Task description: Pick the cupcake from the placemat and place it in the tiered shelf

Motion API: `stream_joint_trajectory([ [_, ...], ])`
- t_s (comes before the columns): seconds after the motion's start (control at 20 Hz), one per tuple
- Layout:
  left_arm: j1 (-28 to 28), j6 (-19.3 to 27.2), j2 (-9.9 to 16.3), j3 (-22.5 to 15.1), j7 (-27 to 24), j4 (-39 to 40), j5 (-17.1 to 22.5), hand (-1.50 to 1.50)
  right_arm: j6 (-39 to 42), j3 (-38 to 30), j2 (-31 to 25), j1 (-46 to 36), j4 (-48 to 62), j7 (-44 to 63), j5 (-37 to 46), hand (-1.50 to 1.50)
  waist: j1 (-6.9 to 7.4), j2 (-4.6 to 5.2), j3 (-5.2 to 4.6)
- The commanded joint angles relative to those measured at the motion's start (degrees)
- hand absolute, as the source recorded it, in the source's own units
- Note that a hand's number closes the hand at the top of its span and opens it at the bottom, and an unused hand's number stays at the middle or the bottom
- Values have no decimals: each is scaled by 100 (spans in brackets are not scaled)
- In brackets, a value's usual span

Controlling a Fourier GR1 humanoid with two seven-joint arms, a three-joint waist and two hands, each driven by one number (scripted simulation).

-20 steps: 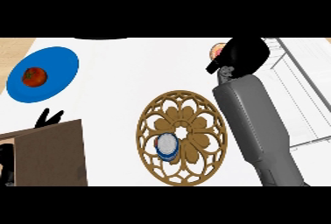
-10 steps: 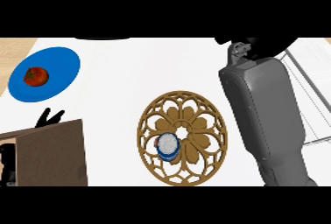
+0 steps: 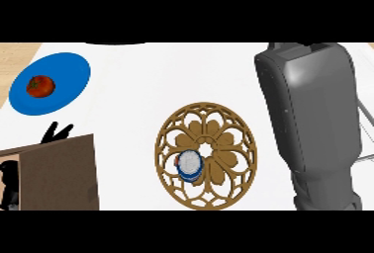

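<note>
Blue can sits on the round gold placemat, left of centre, while the right forearm reaches past it, hand out of view; left fingers show straight.

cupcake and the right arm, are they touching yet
Touching, the right hand holds the cupcake. The head view shows a blue can sitting on the left part of the gold placemat, with bare white counter between the placemat's right rim and the right forearm. The right hand is out of view.
</note>
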Motion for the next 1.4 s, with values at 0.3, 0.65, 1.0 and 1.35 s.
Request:
stream_joint_trajectory([
  [0.3, -225, 256, 171, 158, -226, 283, -360, 0, 1627, -999, -103, -743, 118, 669, 756, 150, -52, 37, -2],
  [0.65, 56, 338, 255, 72, -193, -8, -369, 0, 1967, -1394, -107, -630, -184, 316, 1479, 150, 8, 25, 6],
  [1.0, -164, -74, 189, 198, -367, 475, -350, 0, 2043, -1967, -271, -302, -557, -350, 1699, 150, -47, 69, 2],
  [1.35, 173, -87, 80, 80, -569, 361, -462, 0, 1630, -2466, -281, 308, -1263, -779, 1480, 150, 9, 56, 7],
])
